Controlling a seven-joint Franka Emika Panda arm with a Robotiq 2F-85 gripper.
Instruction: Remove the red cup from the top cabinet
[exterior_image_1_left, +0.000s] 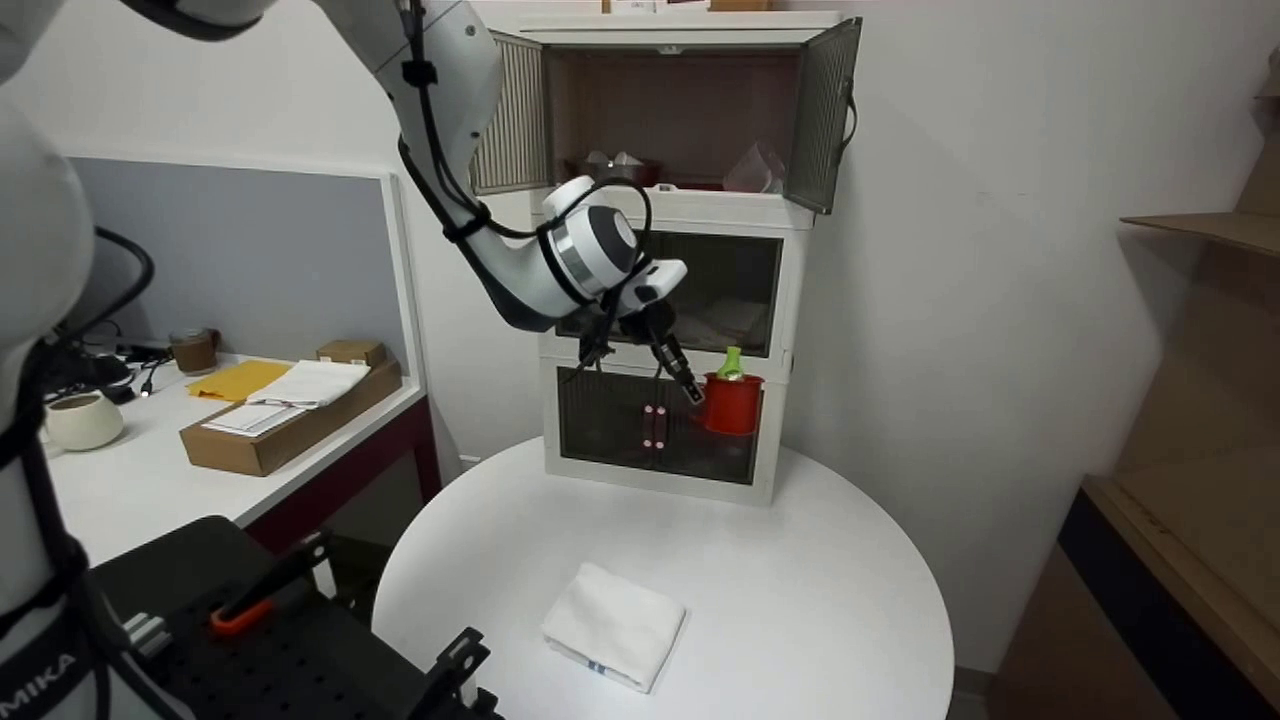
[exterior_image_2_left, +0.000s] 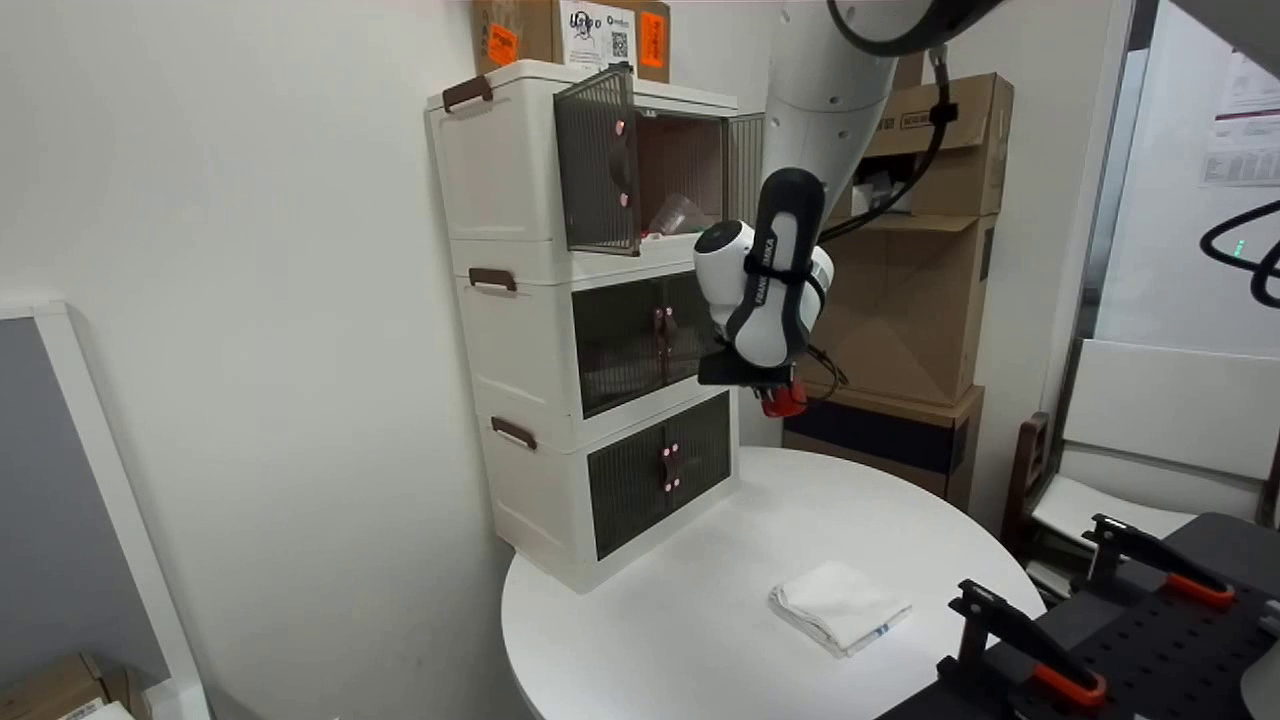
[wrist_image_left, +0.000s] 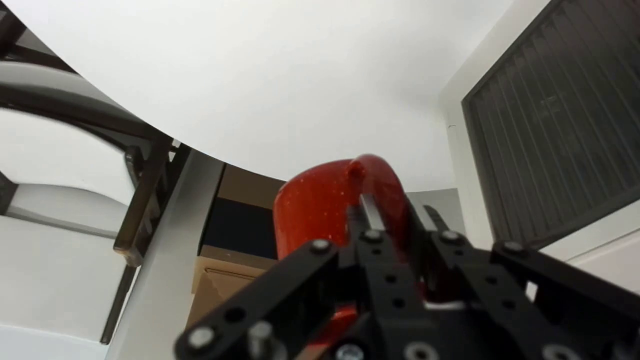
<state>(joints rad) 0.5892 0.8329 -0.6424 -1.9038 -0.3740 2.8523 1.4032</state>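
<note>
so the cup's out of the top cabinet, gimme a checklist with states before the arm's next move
1. Grip on the red cup: ok, the fingers are closed on its handle.
2. Cup outside the top cabinet: ok, it hangs lower than that compartment.
3. Table directly under the cup: ok, it hangs over the table top.
4. Green item secure: cannot tell, it sticks up at the cup's top.
5. Folded towel apart from the cup: ok, it lies on the table.
6. Cabinet doors shut: not ok, both stand open.
</note>
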